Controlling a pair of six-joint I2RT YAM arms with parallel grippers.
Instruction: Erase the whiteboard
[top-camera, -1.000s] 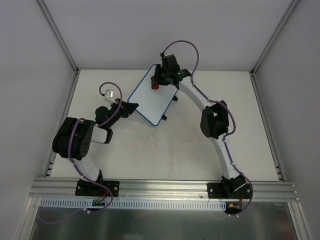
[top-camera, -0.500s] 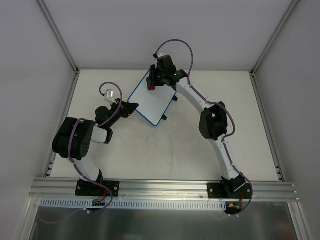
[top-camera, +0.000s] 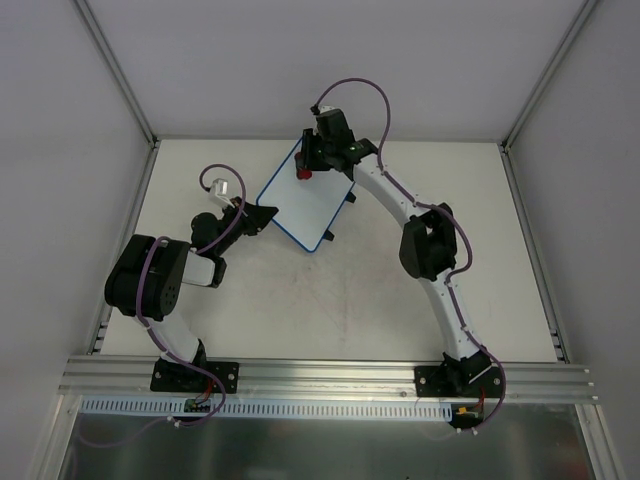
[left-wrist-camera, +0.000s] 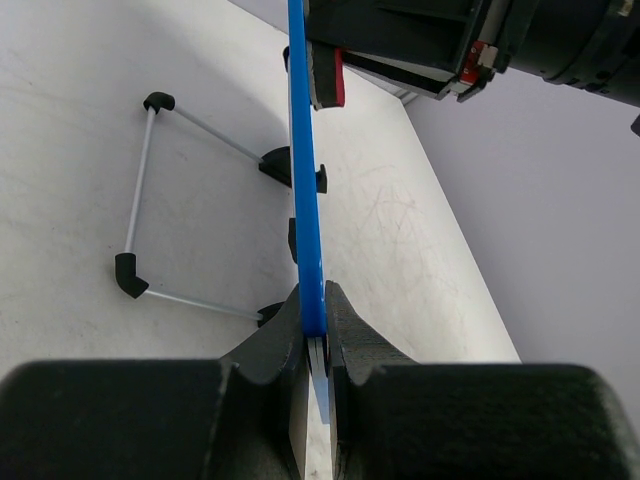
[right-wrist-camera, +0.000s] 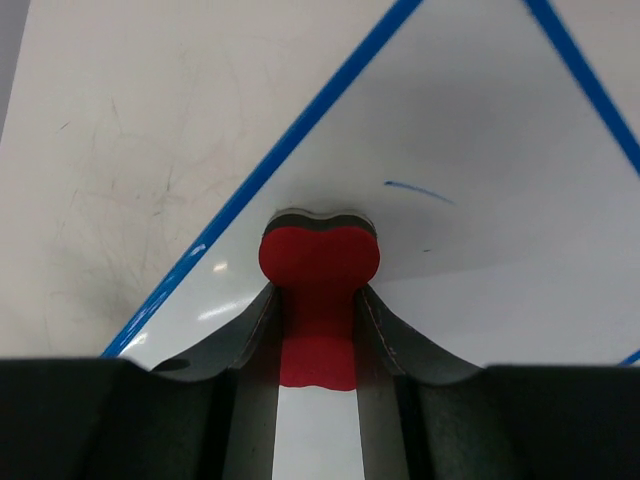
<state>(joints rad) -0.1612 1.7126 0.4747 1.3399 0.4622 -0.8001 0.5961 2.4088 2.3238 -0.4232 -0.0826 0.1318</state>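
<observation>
Blue ink shows only as one short stroke (right-wrist-camera: 420, 191) just past the red eraser (right-wrist-camera: 318, 255) my right gripper (right-wrist-camera: 318, 297) clamps against the whiteboard (top-camera: 305, 205), pinched by its rim in my left gripper (left-wrist-camera: 315, 305) over the table (top-camera: 400, 320), so I judge it nearly clean.

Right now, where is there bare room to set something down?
Bare table lies between the two arms, nearer than the whiteboard, and right of the right arm. Crowded at the board: left fingers clamp its edge, right fingers hold the eraser against it.
</observation>
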